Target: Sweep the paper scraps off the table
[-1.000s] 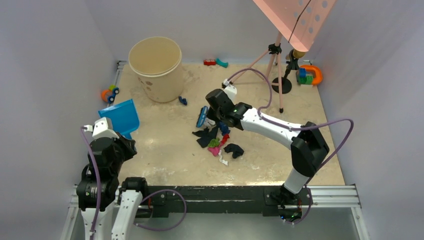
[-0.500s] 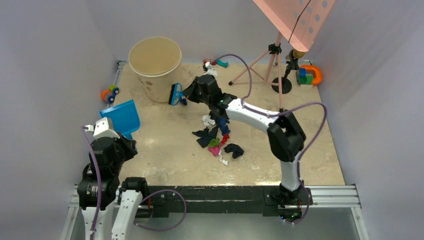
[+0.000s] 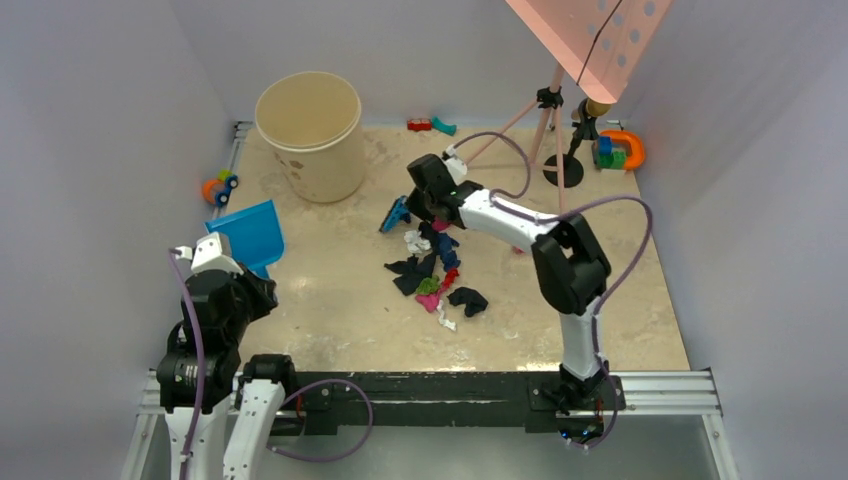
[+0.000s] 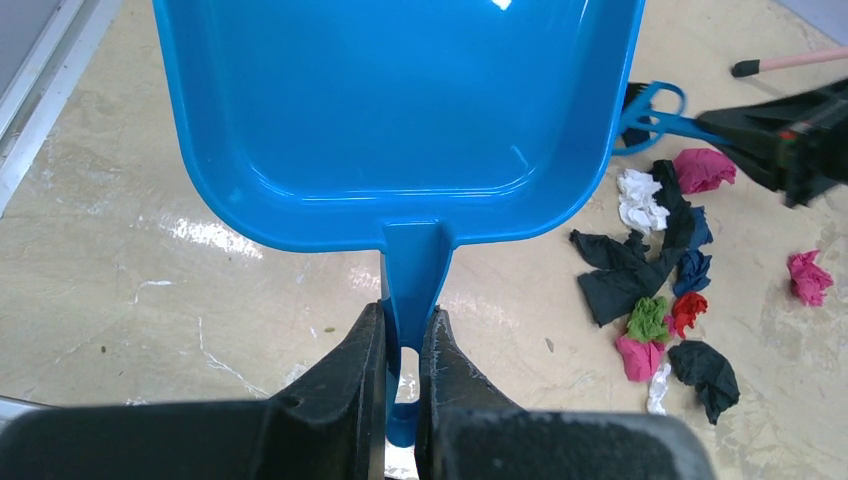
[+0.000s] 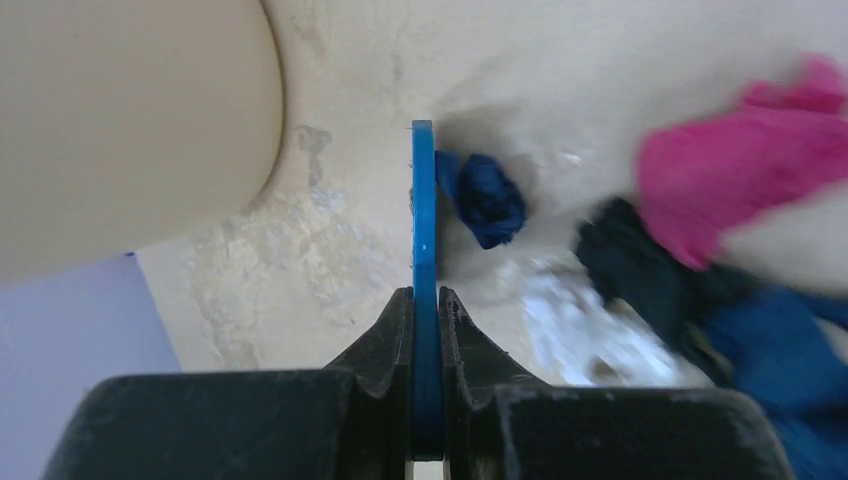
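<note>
Both claws clenched | left claw [image 4: 405,330] on dustpan [image 4: 400,120] handle, left side | right claw [image 5: 425,300] on brush [image 3: 397,214], just far of scraps [image 3: 435,270] | scraps heaped mid-worktop [image 3: 330,290] | next: lay dustpan lip flat beside heap, sweep short, low strokes toward it

In the right wrist view, the paper scraps [image 5: 740,170] from 2 to 4 o'clock are smearing into blur, a navy one running off the 4 o'clock corner. The brush [image 5: 423,230] is showing only its blue edge, bristles hidden. The bucket [image 5: 120,110] is being cropped at 10 o'clock. In the left wrist view, the dustpan [image 4: 400,100] is running off at 12 o'clock, and the right gripper [image 4: 725,128] is being clipped at 3 o'clock.
</note>
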`<action>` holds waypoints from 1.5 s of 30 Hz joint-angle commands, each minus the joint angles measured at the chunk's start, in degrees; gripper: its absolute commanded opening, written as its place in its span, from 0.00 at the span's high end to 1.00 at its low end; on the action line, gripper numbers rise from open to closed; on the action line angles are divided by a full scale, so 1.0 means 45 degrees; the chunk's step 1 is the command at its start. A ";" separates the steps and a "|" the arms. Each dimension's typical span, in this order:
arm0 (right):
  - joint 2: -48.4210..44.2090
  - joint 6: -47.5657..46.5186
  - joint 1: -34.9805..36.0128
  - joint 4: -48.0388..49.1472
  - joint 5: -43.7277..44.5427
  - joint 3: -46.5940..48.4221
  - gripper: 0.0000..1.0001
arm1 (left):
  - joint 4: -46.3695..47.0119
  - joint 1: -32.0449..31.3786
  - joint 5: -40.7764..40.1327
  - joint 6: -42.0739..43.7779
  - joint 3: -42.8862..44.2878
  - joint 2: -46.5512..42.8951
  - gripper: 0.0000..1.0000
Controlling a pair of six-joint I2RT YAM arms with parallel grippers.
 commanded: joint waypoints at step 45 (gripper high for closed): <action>-0.9050 -0.8475 0.3952 -0.6451 -0.0116 -0.5724 1.00 | 0.0963 -0.1522 0.3738 0.0468 0.0004 0.2615 1.00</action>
